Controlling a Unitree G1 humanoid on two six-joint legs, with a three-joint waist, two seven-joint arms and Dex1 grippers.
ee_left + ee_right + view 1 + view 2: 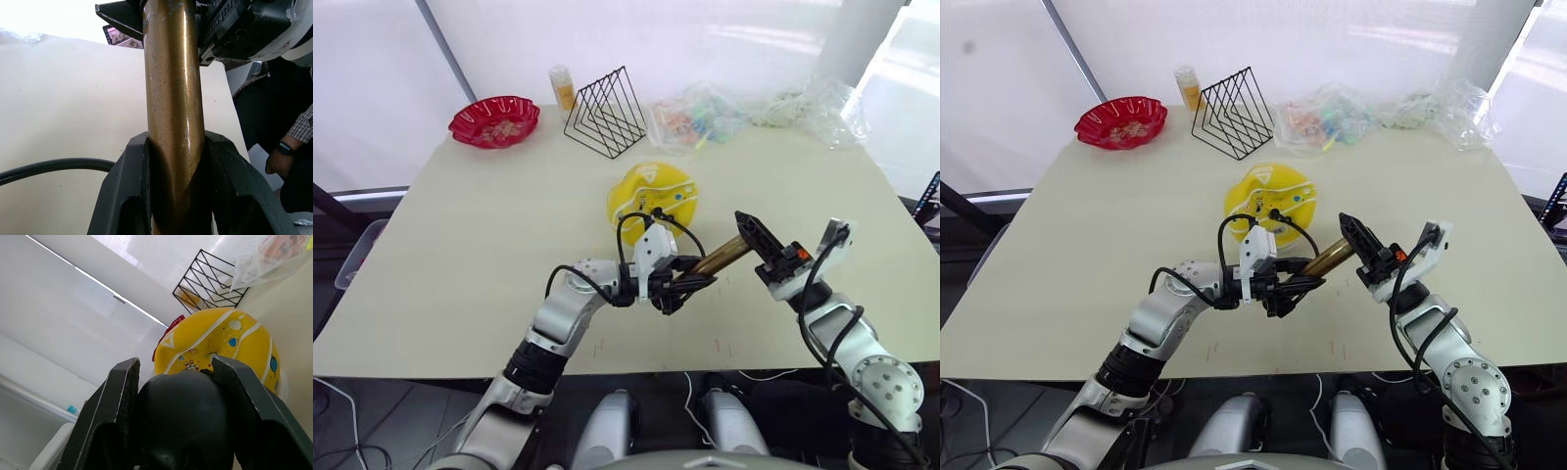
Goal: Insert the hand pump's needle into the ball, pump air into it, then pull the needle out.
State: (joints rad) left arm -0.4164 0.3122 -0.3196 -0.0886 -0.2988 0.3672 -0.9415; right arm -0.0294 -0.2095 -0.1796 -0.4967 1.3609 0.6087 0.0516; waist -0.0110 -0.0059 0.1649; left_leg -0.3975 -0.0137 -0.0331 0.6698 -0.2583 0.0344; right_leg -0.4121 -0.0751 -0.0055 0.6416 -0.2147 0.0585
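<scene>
Nearest the robot, the left gripper pinched the brass barrel of the hand pump, its fingers pressed against both sides. At about three o'clock from it, the right gripper clamped the pump's black knob between its fingers. The pump hung above the table, tilted. Its black hose looped toward the yellow ball, which lay at twelve o'clock, mid-table. The needle was too small to tell.
</scene>
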